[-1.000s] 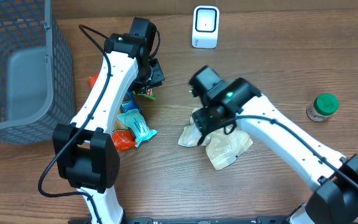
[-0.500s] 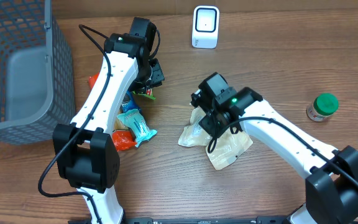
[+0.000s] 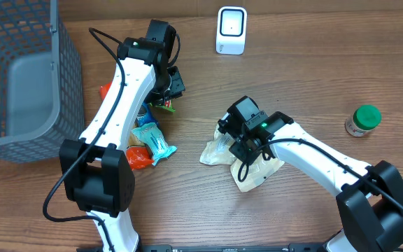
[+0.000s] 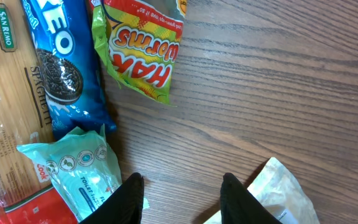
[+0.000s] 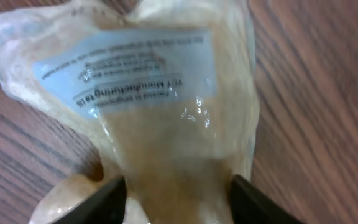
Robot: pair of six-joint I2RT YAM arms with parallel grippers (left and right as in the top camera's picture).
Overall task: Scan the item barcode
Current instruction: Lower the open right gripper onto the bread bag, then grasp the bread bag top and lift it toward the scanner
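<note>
I have the right gripper (image 5: 180,196) astride the pale bag (image 5: 160,93) mid-table for a lift to the far-edge scanner (image 3: 231,30), though I cannot tell whether it pinches yet; the left gripper (image 4: 182,193) waits spread and empty.

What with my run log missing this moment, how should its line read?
right tool: astride beige pouch, grip unclear | left tool: open, empty | scanner: apart
</note>
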